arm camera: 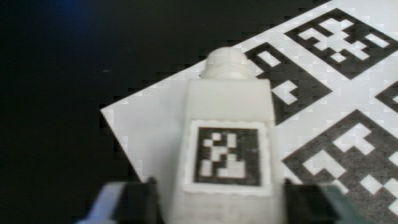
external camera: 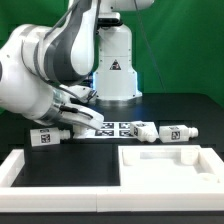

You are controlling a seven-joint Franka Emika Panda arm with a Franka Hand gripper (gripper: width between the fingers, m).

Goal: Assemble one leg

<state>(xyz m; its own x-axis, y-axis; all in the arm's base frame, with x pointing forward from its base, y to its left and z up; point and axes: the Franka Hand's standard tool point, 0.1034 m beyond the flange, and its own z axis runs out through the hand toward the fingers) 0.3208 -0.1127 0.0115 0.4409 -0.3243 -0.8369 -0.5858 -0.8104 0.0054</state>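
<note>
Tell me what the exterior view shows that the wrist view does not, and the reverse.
Exterior only: the arm, the tray and three loose legs. Wrist only: one leg close up with its tag, between the fingers of the tool. Both: the marker board and the tool.

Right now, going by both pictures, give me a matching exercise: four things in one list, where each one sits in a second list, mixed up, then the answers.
Things
1. marker board
2. tray
3. leg in the wrist view
4. rightmost leg in the exterior view

Places
A. between the fingers of the gripper
B. nearest the camera, on the exterior view's right
C. lying flat, showing behind the leg in the wrist view
D. lying loose beyond the marker board's end, on the exterior view's right

Pairs: 1-C, 2-B, 3-A, 4-D
</note>
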